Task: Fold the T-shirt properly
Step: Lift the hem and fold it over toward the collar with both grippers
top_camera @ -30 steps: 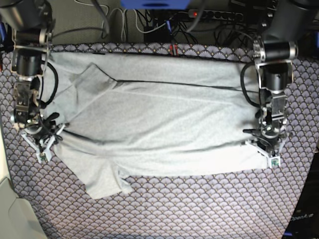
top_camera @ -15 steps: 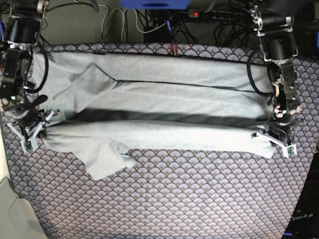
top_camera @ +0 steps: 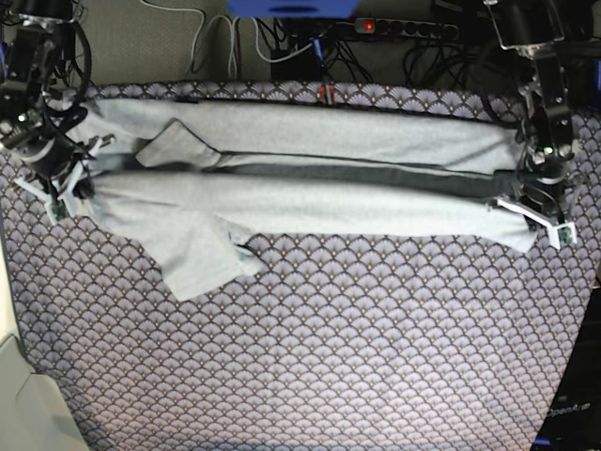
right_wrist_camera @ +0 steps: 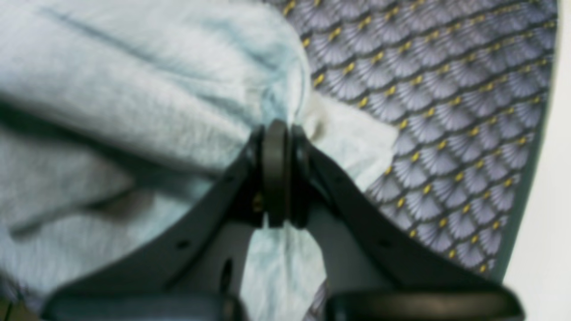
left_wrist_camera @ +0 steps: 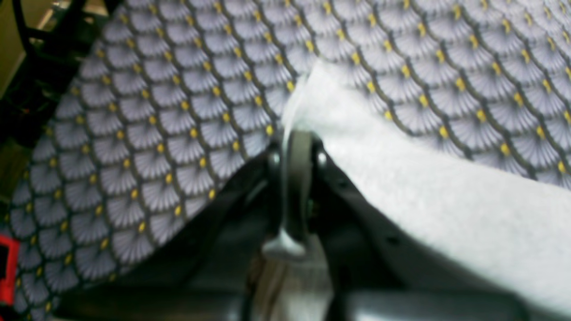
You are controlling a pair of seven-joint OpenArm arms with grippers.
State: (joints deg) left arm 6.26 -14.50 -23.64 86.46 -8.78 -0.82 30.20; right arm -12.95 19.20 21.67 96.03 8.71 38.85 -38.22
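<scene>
Base view: the large light heather-grey short-sleeved cotton T-shirt (top_camera: 310,178) lies stretched across the far half of the desk, on the purple-grey fan-patterned tablecloth (top_camera: 357,348). Its near long edge is raised and doubled over toward the far side, forming a long rounded roll with a dark shadowed gap between the roll and the flat far layer. One sleeve (top_camera: 202,263) hangs off the roll and lies flat on the cloth toward the near side; a second flap of fabric shows folded at the far side.

Right gripper (top_camera: 58,183): at the shirt's end on this view's left. Right wrist view shows its jaws pressed together on a bunched pinch of grey fabric (right_wrist_camera: 187,111), with cloth trailing below the fingertips (right_wrist_camera: 275,147) and the tablecloth (right_wrist_camera: 446,111) beyond.

Left gripper (top_camera: 537,209): at the opposite end of the shirt, on this view's right. Left wrist view, blurred, shows its jaws closed on the corner of the grey fabric (left_wrist_camera: 424,178); the shirt edge rises from the fingertips (left_wrist_camera: 298,151) and runs off to the right, over the patterned cloth (left_wrist_camera: 156,111).

Both grip points sit at about the same depth on the desk, the fabric spanning between them. Black cables and a power strip (top_camera: 404,28) lie past the far edge of the desk.
</scene>
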